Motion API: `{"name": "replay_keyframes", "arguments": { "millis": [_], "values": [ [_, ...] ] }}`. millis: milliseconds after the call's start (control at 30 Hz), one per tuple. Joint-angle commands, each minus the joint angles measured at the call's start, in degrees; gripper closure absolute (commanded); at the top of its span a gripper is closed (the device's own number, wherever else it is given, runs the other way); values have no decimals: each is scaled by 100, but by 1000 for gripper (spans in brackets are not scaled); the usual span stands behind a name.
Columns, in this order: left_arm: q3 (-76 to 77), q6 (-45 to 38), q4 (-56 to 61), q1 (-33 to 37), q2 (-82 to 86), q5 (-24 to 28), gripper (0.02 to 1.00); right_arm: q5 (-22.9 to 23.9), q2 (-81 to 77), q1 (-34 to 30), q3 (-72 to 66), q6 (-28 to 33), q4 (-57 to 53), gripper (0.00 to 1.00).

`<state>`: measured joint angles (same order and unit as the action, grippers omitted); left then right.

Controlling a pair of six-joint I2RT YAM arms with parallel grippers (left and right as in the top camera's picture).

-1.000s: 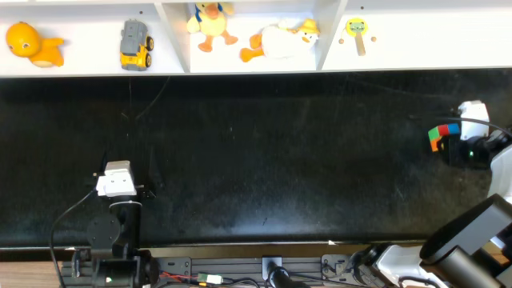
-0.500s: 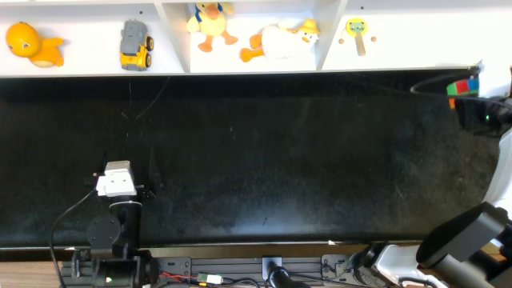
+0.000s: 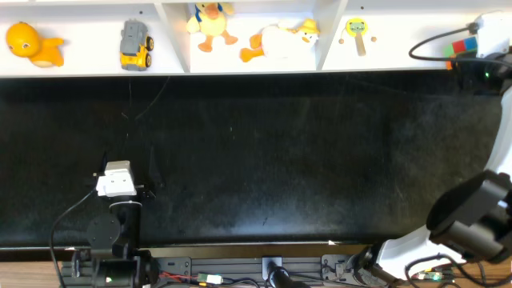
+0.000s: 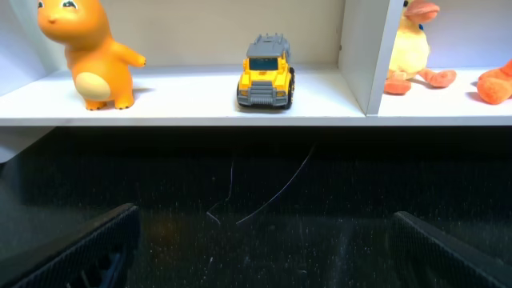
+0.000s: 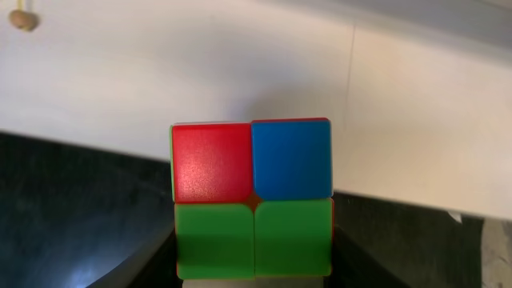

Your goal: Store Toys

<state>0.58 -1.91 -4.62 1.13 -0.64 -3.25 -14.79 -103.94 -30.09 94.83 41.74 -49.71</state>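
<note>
The right tool is clamped on a two-by-two puzzle cube, one finger on each side of its lower half. The face turned to the wrist camera has red and blue squares above two green ones. In the top view this tool is at the far right corner of the counter, with the cube raised in front of the rightmost compartment of the white shelf. I cannot tell whether the cube is over the shelf board or over the counter's edge.

The left tool is held well above the left side of the counter, well apart from the shelf. Its fingers are spread wide with nothing between them.

On the shelf, the left compartment holds an upright orange figure and a yellow truck. The middle compartment holds a yellow duck plush beside a white duck plush lying on its side. A small wooden toy lies at the left of the right compartment.
</note>
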Motion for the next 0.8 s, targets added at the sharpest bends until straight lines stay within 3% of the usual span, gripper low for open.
{"name": "replay_keyframes", "arguments": {
  "millis": [33,633,800],
  "values": [
    [-11,-87,-7,-13,48,13,20,-63,-433,192,531,-197,48,678],
    [-11,-87,-7,-13,48,13,20,-90,-1106,400,595,-730,726,671],
    [-11,-87,-7,-13,48,13,20,-83,-1110,422,595,-754,861,623]
  ]
}}
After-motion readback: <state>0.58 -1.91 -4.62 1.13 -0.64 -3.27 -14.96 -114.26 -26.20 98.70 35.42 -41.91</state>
